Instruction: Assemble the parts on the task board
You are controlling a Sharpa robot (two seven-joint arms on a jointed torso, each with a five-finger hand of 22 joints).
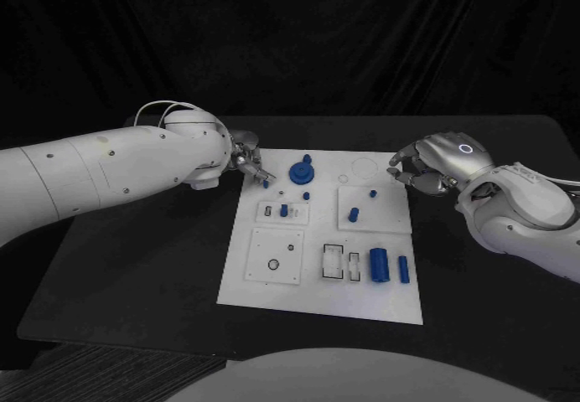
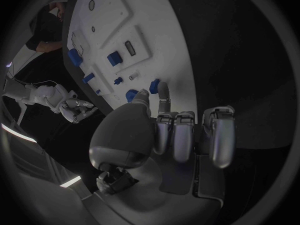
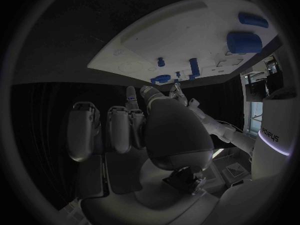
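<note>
Our left hand [image 1: 245,157] pinches a small blue part [image 1: 265,178] at the task board [image 1: 320,293]'s far-left corner, likely to seat it; our right hand [image 1: 426,167] hovers curled, holding nothing.

dim light, fisheye-bent wrist views

Task board [image 1: 317,293] lies mid-counter [image 1: 145,276]; left hand [image 1: 245,157] at its far left corner; right hand [image 1: 432,165] at its far right corner. Two cylinders [image 1: 389,267] lie on their sides near its right edge.
</note>
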